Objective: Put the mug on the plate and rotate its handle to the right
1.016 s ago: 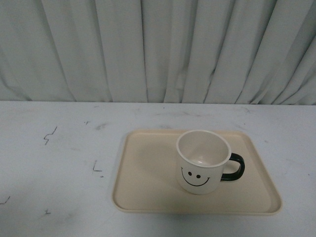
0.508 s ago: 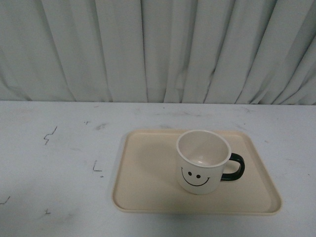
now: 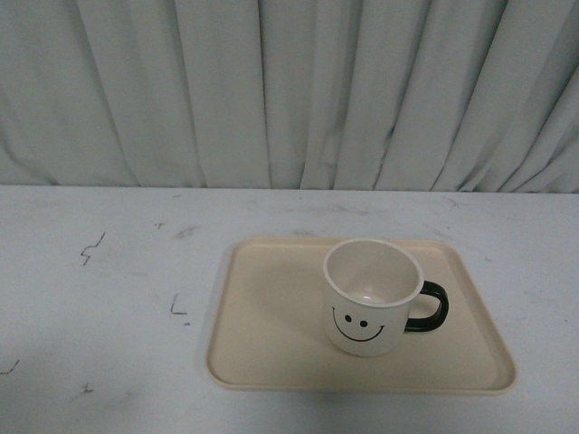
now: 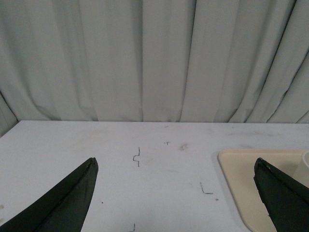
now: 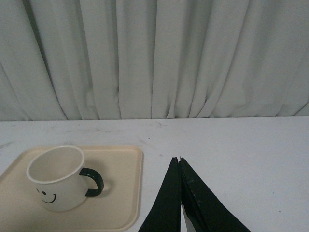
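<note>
On the plate (image 3: 271, 334) stands the mug (image 3: 369, 298); left claw (image 4: 176, 193) spread, right claw (image 5: 179, 161) closed, empty.

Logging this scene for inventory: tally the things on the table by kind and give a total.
Mug: 1
Plate: 1
Total: 2

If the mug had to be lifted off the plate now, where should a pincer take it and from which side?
Probably by the rim of the mug, from above: it stands upright and open-topped on the plate. The handle points right, nearest the right pincer, but its loop looks a harder target.
</note>
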You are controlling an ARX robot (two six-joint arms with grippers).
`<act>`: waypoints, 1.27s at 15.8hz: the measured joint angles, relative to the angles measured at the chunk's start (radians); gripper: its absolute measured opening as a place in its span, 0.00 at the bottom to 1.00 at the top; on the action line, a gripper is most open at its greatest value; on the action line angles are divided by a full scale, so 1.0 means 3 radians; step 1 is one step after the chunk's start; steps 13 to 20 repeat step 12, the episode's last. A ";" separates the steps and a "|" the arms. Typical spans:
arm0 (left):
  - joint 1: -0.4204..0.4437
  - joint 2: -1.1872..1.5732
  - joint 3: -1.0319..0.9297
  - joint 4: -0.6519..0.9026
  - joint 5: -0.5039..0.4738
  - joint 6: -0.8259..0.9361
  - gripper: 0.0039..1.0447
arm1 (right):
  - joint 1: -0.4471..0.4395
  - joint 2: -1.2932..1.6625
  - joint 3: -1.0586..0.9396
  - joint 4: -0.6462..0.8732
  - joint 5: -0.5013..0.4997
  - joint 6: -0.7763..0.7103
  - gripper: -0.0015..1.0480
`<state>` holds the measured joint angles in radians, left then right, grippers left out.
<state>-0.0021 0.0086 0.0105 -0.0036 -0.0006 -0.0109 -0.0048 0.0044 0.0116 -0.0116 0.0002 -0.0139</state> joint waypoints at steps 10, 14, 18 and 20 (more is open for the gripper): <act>0.0000 0.0000 0.0000 0.0000 0.0001 0.0001 0.94 | 0.0000 -0.0001 0.0000 0.0023 -0.0001 0.0000 0.76; 0.0000 0.0000 0.0000 0.0000 0.0001 0.0001 0.94 | 0.0000 -0.0001 0.0000 0.0023 -0.0001 0.0008 0.93; 0.0000 0.0000 0.0000 0.0000 0.0001 0.0001 0.94 | 0.0000 -0.0001 0.0000 0.0023 -0.0001 0.0008 0.93; 0.0000 0.0000 0.0000 0.0000 0.0001 0.0001 0.94 | 0.0000 -0.0001 0.0000 0.0023 -0.0001 0.0008 0.93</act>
